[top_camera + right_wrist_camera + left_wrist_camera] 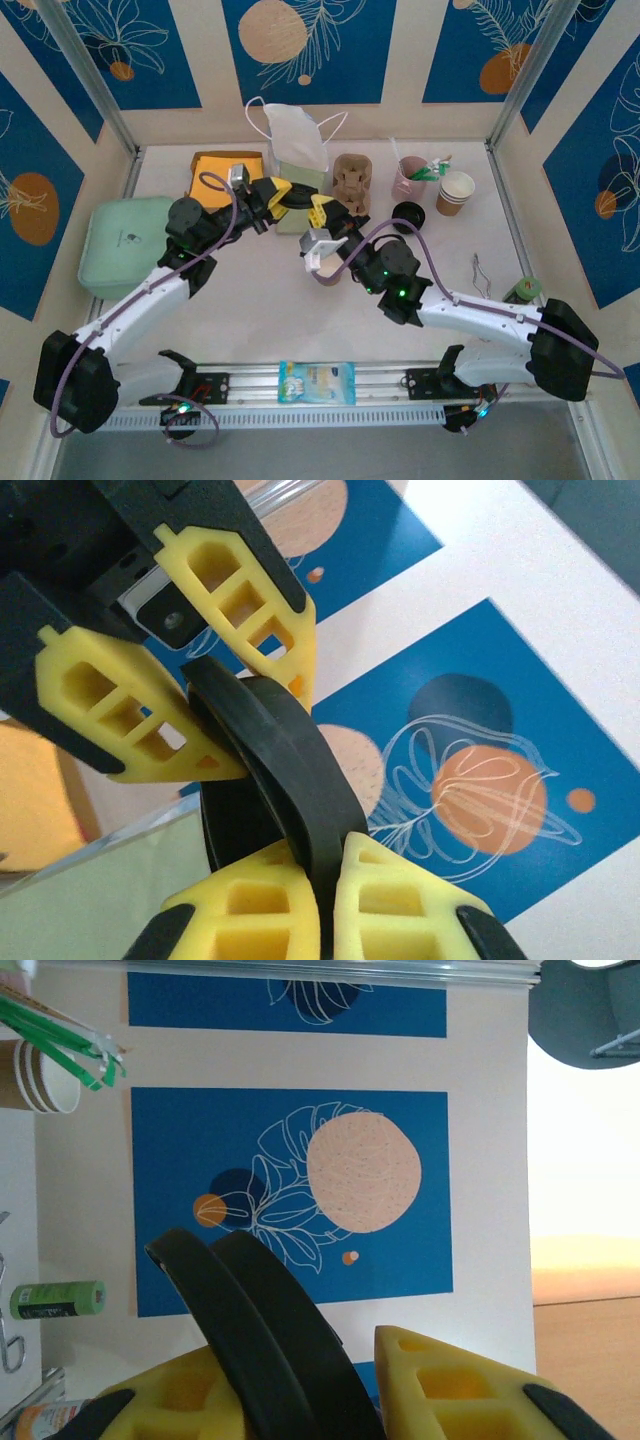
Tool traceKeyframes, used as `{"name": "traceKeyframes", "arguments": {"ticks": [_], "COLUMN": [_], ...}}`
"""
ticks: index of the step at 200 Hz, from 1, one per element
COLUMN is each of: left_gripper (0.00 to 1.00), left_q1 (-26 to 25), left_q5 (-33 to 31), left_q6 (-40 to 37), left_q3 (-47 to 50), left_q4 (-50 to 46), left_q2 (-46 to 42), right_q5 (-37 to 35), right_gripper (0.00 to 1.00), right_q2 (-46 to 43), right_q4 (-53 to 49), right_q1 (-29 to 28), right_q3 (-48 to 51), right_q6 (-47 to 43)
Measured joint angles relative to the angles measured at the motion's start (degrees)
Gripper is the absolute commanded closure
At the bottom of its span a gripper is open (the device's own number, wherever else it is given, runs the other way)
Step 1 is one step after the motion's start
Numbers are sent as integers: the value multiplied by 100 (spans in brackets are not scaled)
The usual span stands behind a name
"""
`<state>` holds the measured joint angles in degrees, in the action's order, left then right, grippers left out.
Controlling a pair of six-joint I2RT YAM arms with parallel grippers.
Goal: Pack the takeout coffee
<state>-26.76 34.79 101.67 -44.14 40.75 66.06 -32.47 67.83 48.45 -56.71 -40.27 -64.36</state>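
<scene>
Right gripper (325, 870) pinched tight on black lid (290, 780), rim at 6 o'clock. Left gripper (268, 723) narrowed, apparently clamping rim at 11 o'clock. Advice: confirm left hold before right releases; no twisting.

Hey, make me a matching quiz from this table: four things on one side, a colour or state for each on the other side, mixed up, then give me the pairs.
Column one:
1. face mask
2. big container at the left
3. utensil cup
4. black lid

Column two:
A. pink
B. pale green
C. white
D. clamped in the right gripper

Pairs: 1-C, 2-B, 3-A, 4-D
</scene>
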Motion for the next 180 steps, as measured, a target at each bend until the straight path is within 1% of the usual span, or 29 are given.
{"name": "traceKeyframes", "arguments": {"ticks": [11, 39, 59, 108, 139, 180], "left_gripper": [75, 77, 79, 87, 87, 87], "left_q1": [0, -4, -7, -15, -15, -15], "left_q5": [-15, 11, 63, 118, 125, 273], "left_q6": [0, -4, -20, -39, -63, -120], "left_q3": [37, 125, 184, 234, 297, 404], "left_q4": [35, 240, 529, 911, 1067, 1386], "left_q2": [42, 155, 234, 442, 562, 726], "right_q5": [4, 9, 24, 59, 48, 9], "right_gripper": [92, 77, 71, 68, 62, 60], "right_q2": [-48, -160, -269, -726, -962, -1582], "right_q4": [-232, -841, -1331, -1952, -2256, -2839], "right_q1": [28, 76, 101, 90, 66, 42], "right_q3": [-2, -17, -20, -22, -22, -22], "right_q6": [129, 516, 883, 1687, 2127, 2927]}}
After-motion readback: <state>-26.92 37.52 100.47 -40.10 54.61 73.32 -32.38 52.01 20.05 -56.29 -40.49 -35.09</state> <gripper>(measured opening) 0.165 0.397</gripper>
